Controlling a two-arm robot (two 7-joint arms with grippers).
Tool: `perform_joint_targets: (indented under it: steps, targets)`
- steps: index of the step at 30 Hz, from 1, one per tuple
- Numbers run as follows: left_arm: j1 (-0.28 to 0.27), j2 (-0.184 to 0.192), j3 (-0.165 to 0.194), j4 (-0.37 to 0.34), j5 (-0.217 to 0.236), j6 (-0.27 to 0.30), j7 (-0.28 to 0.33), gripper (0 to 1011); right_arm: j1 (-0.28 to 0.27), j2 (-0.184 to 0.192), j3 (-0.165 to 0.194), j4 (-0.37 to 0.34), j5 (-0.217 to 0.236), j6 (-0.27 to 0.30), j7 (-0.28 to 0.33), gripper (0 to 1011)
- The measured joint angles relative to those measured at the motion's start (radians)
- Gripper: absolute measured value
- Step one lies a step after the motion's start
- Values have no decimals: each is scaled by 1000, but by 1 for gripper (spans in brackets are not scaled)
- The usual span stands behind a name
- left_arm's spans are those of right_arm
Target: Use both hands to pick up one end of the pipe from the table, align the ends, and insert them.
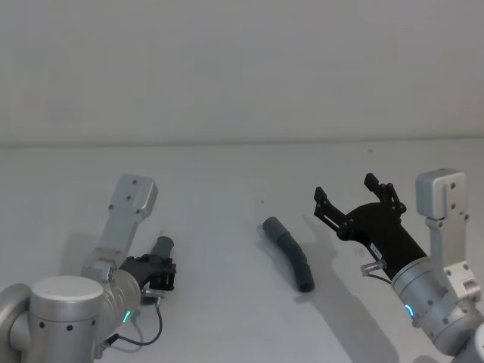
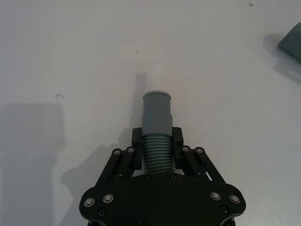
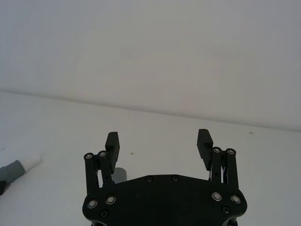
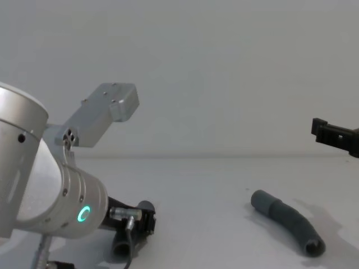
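The shorter dark grey ribbed rubbery tube piece (image 2: 156,117) points its narrow white plug tip (image 2: 157,75) away from my wrist. It sits clamped in my left black angular gripper (image 2: 156,137), low over the table on my left side. Whether it is clear of the surface I cannot tell. The grip falls on the ribbed section just behind the smooth collar, which I judge leaves the plug free for mating.

Its partner, the longer dark grey bent tube piece (image 1: 291,255), lies untouched near the middle of the table, well apart from the first. Its thicker collar end (image 1: 271,225) is turned towards my left.

My right black angular gripper (image 1: 345,190) hangs above and just to the right of it, spread wide and holding nothing. By my reading it is placed to come down on that piece.

Beneath lies the plain matte white table (image 1: 227,325), backed by a bare pale grey wall (image 1: 227,60).
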State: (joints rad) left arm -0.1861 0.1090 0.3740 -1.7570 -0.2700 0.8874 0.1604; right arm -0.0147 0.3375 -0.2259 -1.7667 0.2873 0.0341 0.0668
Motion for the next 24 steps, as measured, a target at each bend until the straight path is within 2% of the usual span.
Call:
perform_joint_targets:
  steps: [7, 12, 24]
  targets:
    - [-1, 6, 2, -1, 2, -1, -5, 327, 0, 0, 0, 0, 0, 0, 0, 1004]
    - [-7, 32, 15, -7, 8, -13, -34, 327, 0, 0, 0, 0, 0, 0, 0, 1004]
    - [-39, 147, 57, -46, 34, -109, -153, 327, 0, 0, 0, 0, 0, 0, 0, 1004]
